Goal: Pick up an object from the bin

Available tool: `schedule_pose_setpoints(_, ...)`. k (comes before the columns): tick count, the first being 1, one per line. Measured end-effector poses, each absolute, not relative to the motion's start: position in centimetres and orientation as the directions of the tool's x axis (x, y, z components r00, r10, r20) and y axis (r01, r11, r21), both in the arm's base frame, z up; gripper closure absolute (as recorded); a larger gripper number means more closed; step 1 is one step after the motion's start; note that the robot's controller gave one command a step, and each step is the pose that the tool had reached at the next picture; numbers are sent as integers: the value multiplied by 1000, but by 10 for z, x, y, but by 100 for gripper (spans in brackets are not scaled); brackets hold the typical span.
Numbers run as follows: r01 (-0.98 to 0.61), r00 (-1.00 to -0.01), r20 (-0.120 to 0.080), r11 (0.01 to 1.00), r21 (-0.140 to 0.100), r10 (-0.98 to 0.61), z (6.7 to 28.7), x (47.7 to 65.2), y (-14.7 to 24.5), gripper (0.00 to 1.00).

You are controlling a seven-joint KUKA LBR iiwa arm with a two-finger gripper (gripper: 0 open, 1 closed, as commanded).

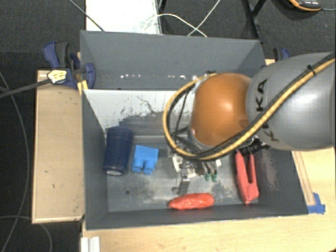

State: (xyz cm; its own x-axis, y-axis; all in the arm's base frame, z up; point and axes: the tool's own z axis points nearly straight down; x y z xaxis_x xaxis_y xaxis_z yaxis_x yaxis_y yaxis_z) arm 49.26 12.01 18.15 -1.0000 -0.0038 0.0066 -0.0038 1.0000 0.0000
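okay, take the light blue block [144, 159] as your marker. it sits on the floor of the grey bin [157, 62], left of the middle. just to its left, touching or nearly so, there's a dark blue cylinder [117, 151], lying as far as you can tell, its paler round end towards the front wall.

now look right of the block: the gripper [185, 185] is down low there, close over the bin floor, near the block but apart from it. you can't tell from here whether it is wide or narrow, because the metal parts at its tip are too tangled to read. above it the orange cover [220, 109] on the wrist bulges out. a yellow-and-black cable [170, 125] loops round the cover's block-side edge, and the grey arm [299, 109] runs off to the right.

nearest to the gripper is a red oblong thing [191, 201], rounded at both ends. it lies flat along the front wall, right of the block and nearer the front than it. the gripper tip is just behind it; touching or not, you can't tell.

further right of the block, beyond the gripper, a red flat tool [247, 178] lies lengthwise near the right wall, well apart from the block.
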Motion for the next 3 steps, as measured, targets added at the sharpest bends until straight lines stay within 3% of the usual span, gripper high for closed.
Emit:
schedule_pose_setpoints(1,3,-1000,-2,1000,1,3,186,494,119,0)
schedule_pose_setpoints(2,-175,-985,-10,985,0,-175,77,561,15,0)
schedule_pose_setpoints(3,-68,-998,-7,998,3,-68,71,578,14,0)
